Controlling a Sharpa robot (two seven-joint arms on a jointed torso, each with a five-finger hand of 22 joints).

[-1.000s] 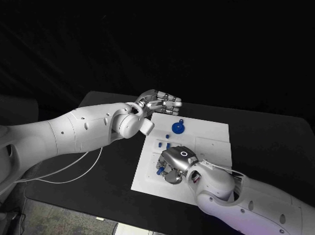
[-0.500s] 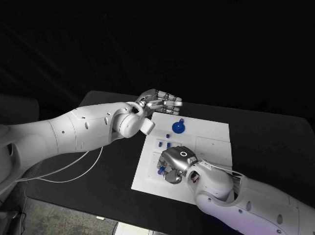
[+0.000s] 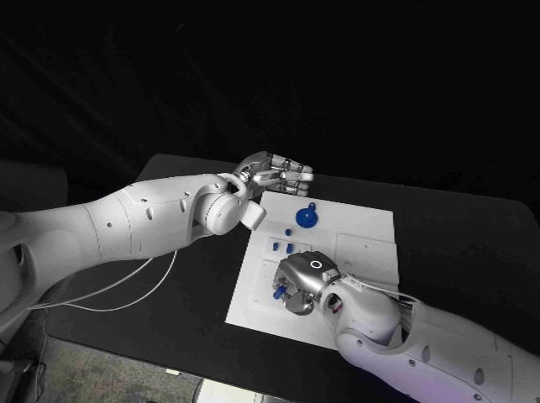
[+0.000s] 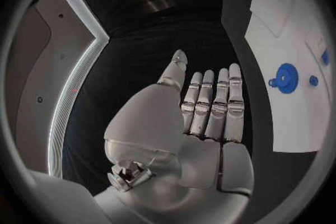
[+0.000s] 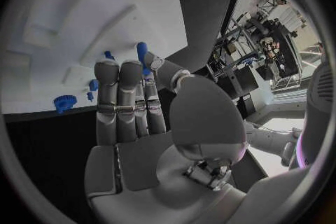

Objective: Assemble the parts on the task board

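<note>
**Right hand grips a blue peg over the near part of the board**

The task board is a flat white plate with a matte surface and shallow rectangular recesses, and it lies in the middle of the black tabletop. At its far end sits a round blue part with a toothed rim, like a small gear, and a tiny blue piece lies just beside it. Near the middle of the board, a few short blue pegs stand close together.

The right hand is over the near left part of the board. Its silver fingers are held together and bent toward the thumb, and between them it pinches a small blue cylinder part with a smooth, rounded end. This part is over the white surface; how high it is, and whether it touches the board, cannot be told.

The left hand is above the far left corner of the board, near the gear but apart from it. Its metal fingers are straight, side by side, and hold nothing.
</note>
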